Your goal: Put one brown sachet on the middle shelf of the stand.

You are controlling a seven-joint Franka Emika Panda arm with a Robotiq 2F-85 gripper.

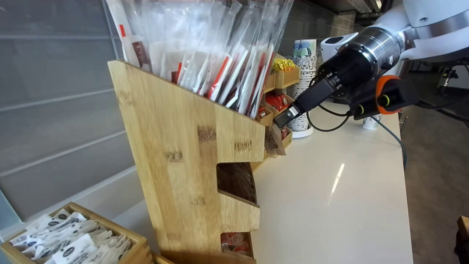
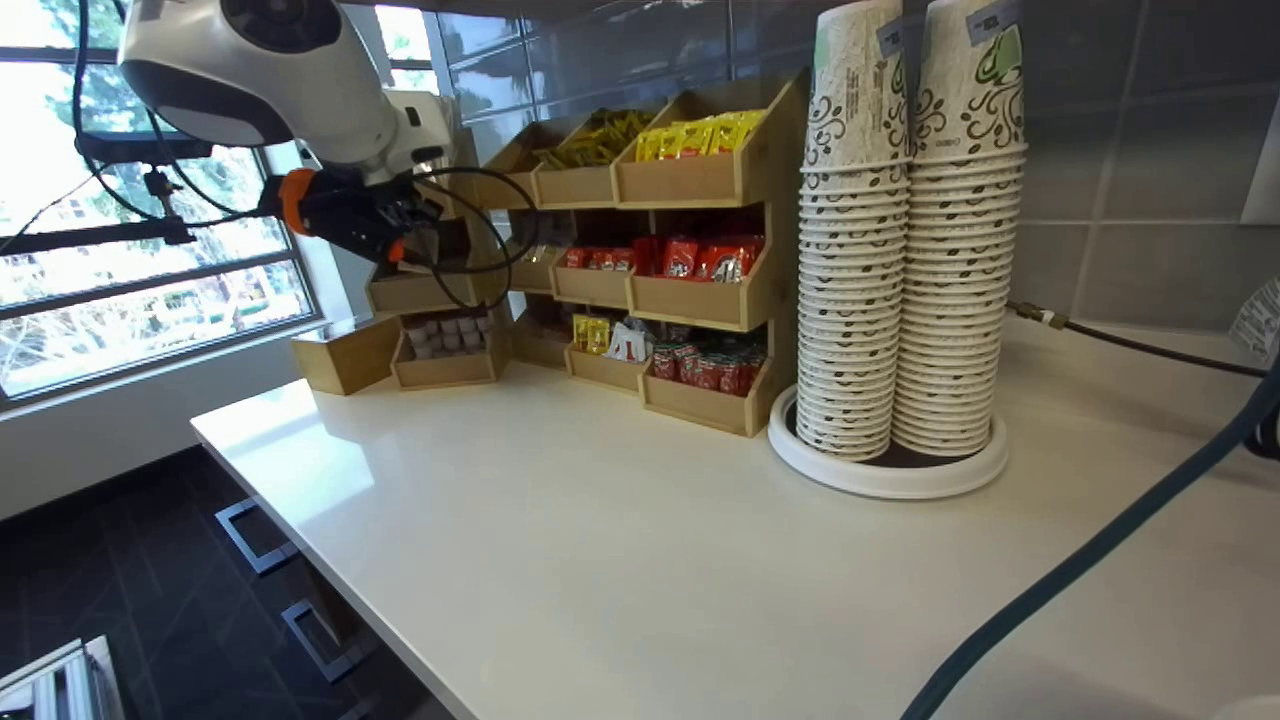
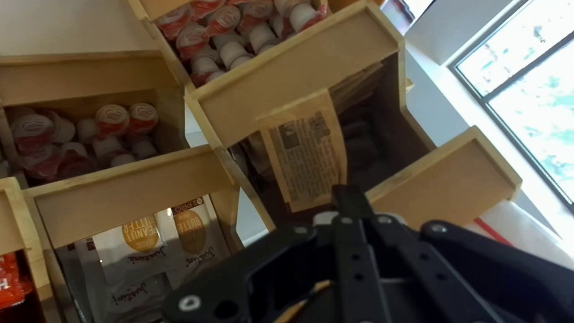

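Observation:
My gripper [image 1: 285,119] is shut on a brown sachet [image 1: 274,141] by one end. The sachet hangs down at the front of the bamboo stand [image 1: 176,146]. In the wrist view, the fingertips [image 3: 352,197] are together at the sachet's corner, and the printed sachet [image 3: 307,152] lies across the dark opening of the middle shelf [image 3: 354,51]. I cannot tell whether it touches the shelf's front panel. Edges of other brown sachets [image 3: 358,85] show inside. The middle shelf [image 1: 240,214] also shows from the side. The stand [image 2: 425,292] is partly behind the arm's cables in an exterior view.
Wrapped straws [image 1: 205,66] rise from the stand's top. A low box of white sachets [image 1: 77,244] stands beside it. Creamer cups [image 3: 233,49] fill the lower shelf. A neighbouring organiser [image 2: 690,300] holds red and yellow packets. Paper cup stacks [image 2: 850,300] stand farther along the counter [image 2: 620,560].

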